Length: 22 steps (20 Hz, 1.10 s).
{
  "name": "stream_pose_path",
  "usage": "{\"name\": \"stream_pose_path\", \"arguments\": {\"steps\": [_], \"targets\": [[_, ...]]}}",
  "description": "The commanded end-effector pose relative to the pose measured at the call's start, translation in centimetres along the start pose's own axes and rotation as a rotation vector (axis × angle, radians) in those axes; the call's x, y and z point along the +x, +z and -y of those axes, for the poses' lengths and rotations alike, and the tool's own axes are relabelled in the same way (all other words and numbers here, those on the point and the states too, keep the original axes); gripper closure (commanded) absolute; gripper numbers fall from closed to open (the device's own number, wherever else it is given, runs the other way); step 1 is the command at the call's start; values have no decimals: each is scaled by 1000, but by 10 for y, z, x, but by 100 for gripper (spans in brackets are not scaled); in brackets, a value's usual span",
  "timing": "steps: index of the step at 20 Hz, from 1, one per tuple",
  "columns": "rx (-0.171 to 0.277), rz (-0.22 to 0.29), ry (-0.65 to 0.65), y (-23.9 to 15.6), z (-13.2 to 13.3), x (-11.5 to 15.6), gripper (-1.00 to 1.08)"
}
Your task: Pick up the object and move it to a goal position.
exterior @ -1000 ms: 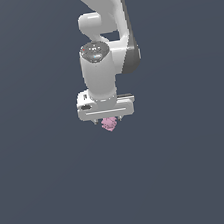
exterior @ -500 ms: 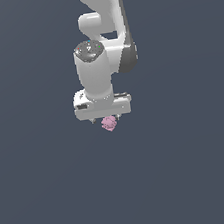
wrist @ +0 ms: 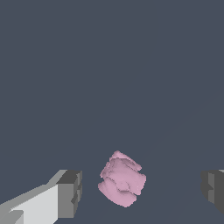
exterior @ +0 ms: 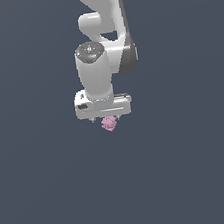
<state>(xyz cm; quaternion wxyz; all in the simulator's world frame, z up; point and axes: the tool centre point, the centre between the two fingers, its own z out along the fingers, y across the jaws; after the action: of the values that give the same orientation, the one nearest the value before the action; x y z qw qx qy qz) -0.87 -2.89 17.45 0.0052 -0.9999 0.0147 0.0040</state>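
The object [exterior: 108,124] is a small pale-pink lumpy blob just below the white gripper [exterior: 106,119] in the exterior view. In the wrist view the object [wrist: 121,184] sits between the two grey fingertips [wrist: 70,192], with a gap on each side. The gripper [wrist: 141,190] is open, its jaws wide apart, and neither pad touches the blob. The blob lies closer to one finger than to the other. In the exterior view the hand hides most of the fingers and part of the blob.
A plain dark grey-blue surface [exterior: 193,173] fills both views. The white arm [exterior: 101,14] rises from the hand toward the top of the exterior view. No other objects or edges show.
The wrist has shifted slightly toward the exterior view's left. The pink blob stays in the same place under the hand.
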Motion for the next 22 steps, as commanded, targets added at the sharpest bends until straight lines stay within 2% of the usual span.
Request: {"name": "stream_pose_path", "arguments": {"steps": [1, 8, 22], "targets": [[0, 0, 23, 4, 1, -3, -92], [0, -1, 136, 22, 3, -15, -92], [-4, -7, 475, 70, 5, -58, -92]]}}
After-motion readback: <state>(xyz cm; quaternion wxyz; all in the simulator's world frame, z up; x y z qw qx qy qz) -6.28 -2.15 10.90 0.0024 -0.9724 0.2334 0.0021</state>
